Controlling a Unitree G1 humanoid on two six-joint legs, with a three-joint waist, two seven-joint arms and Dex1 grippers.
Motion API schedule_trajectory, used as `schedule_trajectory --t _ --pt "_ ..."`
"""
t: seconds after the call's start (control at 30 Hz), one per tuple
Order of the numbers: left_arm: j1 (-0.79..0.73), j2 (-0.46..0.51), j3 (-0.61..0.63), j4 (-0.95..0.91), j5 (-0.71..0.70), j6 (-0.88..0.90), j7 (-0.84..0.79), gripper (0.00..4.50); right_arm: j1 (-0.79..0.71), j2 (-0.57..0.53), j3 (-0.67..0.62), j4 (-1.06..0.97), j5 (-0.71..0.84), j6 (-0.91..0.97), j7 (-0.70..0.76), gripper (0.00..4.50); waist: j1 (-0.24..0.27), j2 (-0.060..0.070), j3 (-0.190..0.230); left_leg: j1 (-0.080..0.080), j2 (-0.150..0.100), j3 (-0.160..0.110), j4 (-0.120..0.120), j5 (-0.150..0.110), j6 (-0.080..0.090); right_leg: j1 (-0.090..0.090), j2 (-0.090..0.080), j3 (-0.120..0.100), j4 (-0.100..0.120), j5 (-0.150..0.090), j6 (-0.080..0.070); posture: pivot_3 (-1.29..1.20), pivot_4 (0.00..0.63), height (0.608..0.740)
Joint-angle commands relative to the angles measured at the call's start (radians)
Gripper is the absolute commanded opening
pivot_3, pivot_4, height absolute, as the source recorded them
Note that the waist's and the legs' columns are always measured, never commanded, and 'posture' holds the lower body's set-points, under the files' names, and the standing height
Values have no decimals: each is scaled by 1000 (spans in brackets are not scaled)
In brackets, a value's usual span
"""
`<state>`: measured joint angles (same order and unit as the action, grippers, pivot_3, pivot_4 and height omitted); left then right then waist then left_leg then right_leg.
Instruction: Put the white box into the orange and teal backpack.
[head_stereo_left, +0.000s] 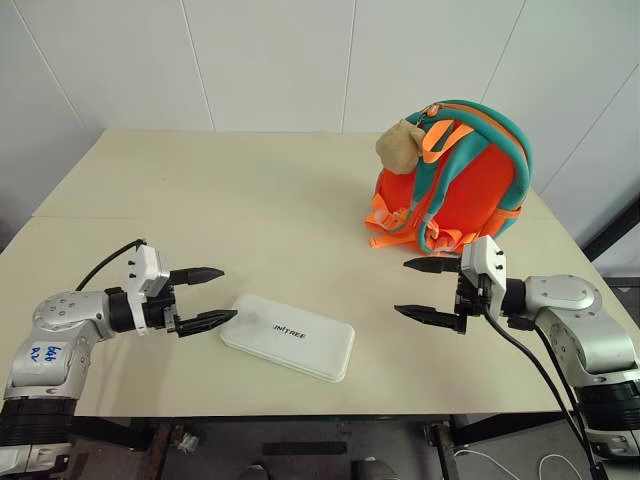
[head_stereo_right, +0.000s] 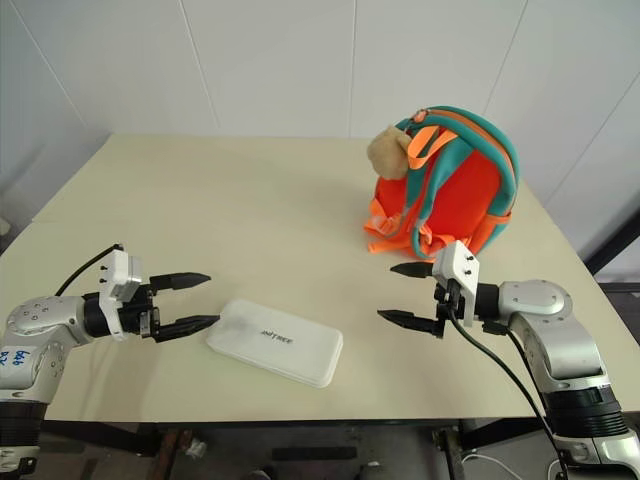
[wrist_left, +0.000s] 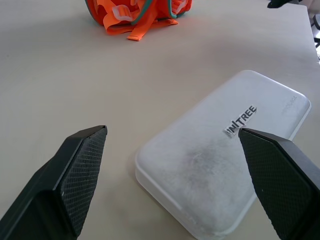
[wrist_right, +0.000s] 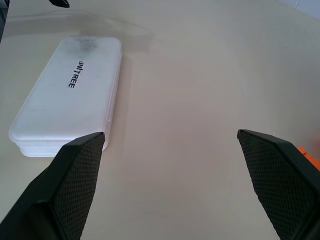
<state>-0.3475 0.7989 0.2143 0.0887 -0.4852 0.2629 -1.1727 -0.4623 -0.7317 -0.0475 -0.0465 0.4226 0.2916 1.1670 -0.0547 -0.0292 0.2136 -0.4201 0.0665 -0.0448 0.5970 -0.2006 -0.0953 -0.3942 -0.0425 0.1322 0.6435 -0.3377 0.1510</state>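
**Box Might Slide Away**

The white box (head_stereo_left: 288, 336) lies flat on the table (head_stereo_left: 250, 200), near the front edge. The left tool (head_stereo_left: 203, 297) is wide open just beside it, and the right tool (head_stereo_left: 428, 290) is wide open too (both hold nothing). The orange and teal backpack (head_stereo_left: 470, 180) stands well apart. The box is thin, so a push could slide it off the table.

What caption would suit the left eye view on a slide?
Two open grippers, left and right, flank a white box lying flat on the table; the orange and teal backpack stands behind.
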Motion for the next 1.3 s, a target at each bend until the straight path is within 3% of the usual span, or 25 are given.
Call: schedule_trajectory --t 0.03,0.2,0.27,0.37,0.7,0.93,1.3 --pt "-17 3 4 -40 -22 18 1 4500 -13 -8 -17 -29 31 19 6 4484 0 0 0 0 0 0 0 0 0 0 0 0 0 0 0 0 150 740" --pt "-41 0 14 -12 1 -23 9 4500 -1 17 2 -21 32 23 11 4484 0 0 0 0 0 0 0 0 0 0 0 0 0 0 0 0 150 740" --pt "-68 11 27 36 15 -53 14 4113 15 33 19 -39 29 18 11 4311 0 0 0 0 0 0 0 0 0 0 0 0 0 0 0 0 150 740" --pt "-93 39 22 108 43 -96 -12 3290 49 50 38 -59 20 23 1 3526 -1 0 0 0 0 0 0 0 0 0 0 0 1 0 0 0 150 740" --pt "-114 58 -41 320 152 -277 -87 117 201 94 105 -91 -13 19 -41 72 1 0 0 0 0 0 0 0 0 0 0 0 1 0 0 0 150 740" --pt "-167 2 -110 401 208 -336 -87 53 290 119 174 -191 13 101 -56 30 6 -1 0 0 0 0 2 0 0 0 0 0 2 0 0 0 150 740" --pt "-195 -71 -169 431 252 -354 -67 53 271 157 191 -186 -4 89 -106 30 5 -1 -1 0 0 0 3 0 0 0 1 0 3 0 0 0 150 740"
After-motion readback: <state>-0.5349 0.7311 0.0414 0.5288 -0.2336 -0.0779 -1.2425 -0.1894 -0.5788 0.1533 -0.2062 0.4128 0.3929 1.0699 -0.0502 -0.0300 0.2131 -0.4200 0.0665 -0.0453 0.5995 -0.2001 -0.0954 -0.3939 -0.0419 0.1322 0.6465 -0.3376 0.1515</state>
